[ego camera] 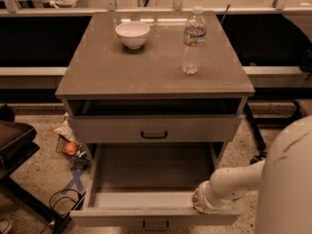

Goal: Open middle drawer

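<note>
The middle drawer [146, 200] is pulled far out of the grey-beige cabinet, and its shallow plain grey box shows empty. Its front faces down and toward me, with the small black bar handle [156, 224] at the bottom edge of the view. My gripper [199, 204] is at the right end of the drawer's front rim, at the tip of the white arm [234, 182] that comes in from the right. The wrist hides the fingers. Above the open drawer, another drawer front [97, 129] with a black handle [154, 134] stands closed or nearly closed.
On the cabinet top [107, 72] stand a white bowl [132, 33] and a clear water bottle [193, 42]. Left of the cabinet, on the speckled floor, lie a basket with an orange ball [71, 147], cables [61, 201] and a dark chair [14, 140]. The robot's white body [287, 189] fills the lower right.
</note>
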`<state>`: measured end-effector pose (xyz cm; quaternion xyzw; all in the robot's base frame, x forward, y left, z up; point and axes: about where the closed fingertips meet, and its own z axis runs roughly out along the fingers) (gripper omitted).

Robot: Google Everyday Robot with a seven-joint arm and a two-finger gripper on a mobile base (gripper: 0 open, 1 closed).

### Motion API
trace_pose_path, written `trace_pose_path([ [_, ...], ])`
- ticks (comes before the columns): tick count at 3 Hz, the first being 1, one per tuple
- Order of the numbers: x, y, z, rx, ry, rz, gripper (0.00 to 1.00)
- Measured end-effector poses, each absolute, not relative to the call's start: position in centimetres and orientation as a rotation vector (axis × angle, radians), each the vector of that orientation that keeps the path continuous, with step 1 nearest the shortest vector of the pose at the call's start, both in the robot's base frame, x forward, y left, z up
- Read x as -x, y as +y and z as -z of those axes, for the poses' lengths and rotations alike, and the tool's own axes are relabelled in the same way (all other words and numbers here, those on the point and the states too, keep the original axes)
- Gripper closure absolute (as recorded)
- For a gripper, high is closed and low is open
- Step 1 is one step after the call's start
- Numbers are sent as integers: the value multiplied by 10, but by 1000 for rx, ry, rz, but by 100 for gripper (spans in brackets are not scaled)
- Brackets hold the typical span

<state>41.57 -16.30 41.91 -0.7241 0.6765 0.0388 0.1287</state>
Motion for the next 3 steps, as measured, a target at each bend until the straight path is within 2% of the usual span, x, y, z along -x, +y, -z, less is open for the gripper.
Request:
trace_pose_path([
  [1, -416, -163, -419, 2105, 1967, -113, 100],
  [2, -376, -164, -410, 2158, 2006, -183, 97],
  [3, -377, -164, -410, 2158, 2006, -183, 75],
])
